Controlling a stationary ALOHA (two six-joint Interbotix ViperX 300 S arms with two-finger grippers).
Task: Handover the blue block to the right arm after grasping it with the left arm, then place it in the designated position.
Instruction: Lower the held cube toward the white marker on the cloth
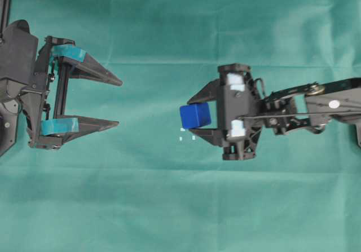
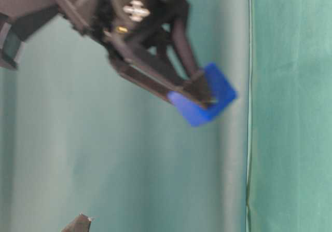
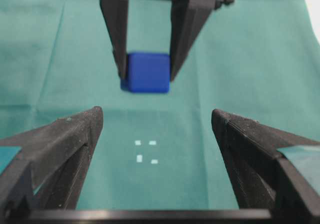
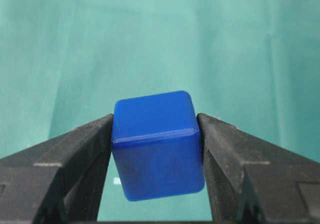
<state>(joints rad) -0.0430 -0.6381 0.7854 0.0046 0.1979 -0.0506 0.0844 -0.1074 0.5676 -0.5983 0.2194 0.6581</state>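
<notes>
Blue rounded-edge cube [image 1: 195,116] sits pinched in my right tool [image 1: 193,116]; left tool [image 1: 117,103] spread. Next: lower onto white marks [image 1: 187,135] just beneath.

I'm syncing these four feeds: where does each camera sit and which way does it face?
Overhead: straight down on green cloth; left tool open, right tool gripping the blue block.
Table-level: low, sideways; right tool, block.
Left wrist: past its own fingers to block, white marks.
Right wrist: close on block.
All share the block.
</notes>
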